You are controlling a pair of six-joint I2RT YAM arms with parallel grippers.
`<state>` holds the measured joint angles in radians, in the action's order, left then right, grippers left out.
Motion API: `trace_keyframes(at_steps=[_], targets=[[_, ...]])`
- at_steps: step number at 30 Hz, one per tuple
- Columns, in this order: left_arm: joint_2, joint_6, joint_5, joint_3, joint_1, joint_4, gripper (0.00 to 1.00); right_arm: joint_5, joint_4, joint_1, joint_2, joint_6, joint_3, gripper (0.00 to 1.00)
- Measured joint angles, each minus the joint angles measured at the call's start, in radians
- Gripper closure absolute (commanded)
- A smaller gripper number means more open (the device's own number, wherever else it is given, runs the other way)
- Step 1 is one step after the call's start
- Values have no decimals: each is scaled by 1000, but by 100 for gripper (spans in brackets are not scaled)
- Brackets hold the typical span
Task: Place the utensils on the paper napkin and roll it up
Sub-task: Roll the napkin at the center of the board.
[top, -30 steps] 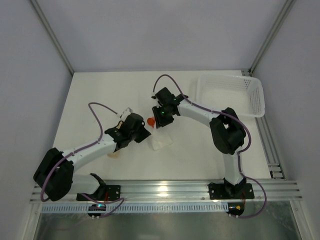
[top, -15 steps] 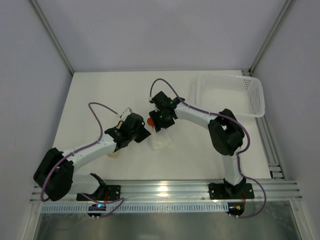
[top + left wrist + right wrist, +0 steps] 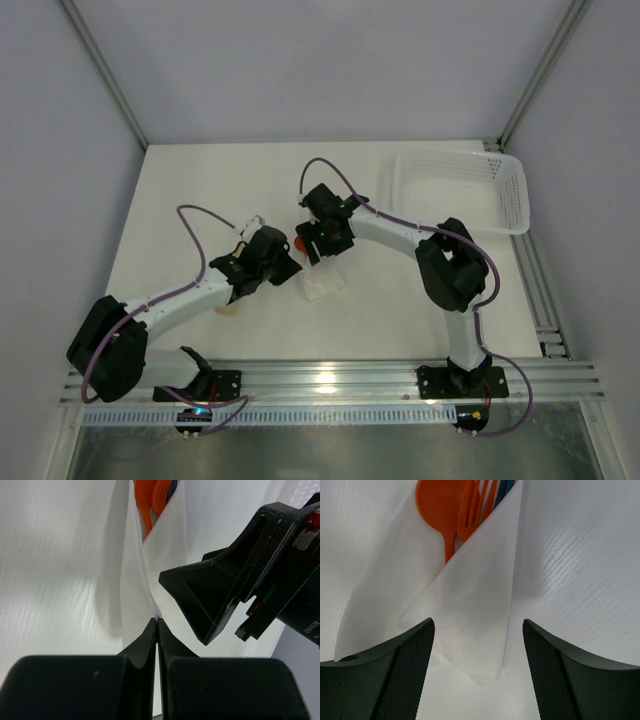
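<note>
Two grippers close together at the centre of the top view. Left of centre, left gripper (image 3: pixel 287 268), fingers pressed together, pinching the near edge of the paper napkin (image 3: pixel 322 284). Napkin folded over in the left wrist view, utensils (image 3: pixel 150 502) poking out at the top of frame. Just to the right, right gripper (image 3: pixel 318 240) over the napkin, fingers spread wide. Upper centre of its wrist view: orange spoon (image 3: pixel 437 507), orange fork (image 3: pixel 476 505), dark teal piece (image 3: pixel 504 490) tucked under the flap. Far upper right, white perforated basket (image 3: pixel 460 153).
</note>
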<state>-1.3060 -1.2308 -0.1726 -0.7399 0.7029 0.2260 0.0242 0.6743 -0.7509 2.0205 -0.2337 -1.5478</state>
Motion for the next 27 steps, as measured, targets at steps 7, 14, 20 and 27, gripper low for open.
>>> trace_keyframes(at_steps=[7,14,20,27], targets=[[0,0,0,0,0,0,100,0,-10,0,20,0,0,21],[0,0,0,0,0,0,100,-1,-15,0,57,3,0,18],[0,0,0,0,0,0,100,-1,-18,0,60,3,0,18],[0,0,0,0,0,0,100,0,-27,3,63,3,0,21]])
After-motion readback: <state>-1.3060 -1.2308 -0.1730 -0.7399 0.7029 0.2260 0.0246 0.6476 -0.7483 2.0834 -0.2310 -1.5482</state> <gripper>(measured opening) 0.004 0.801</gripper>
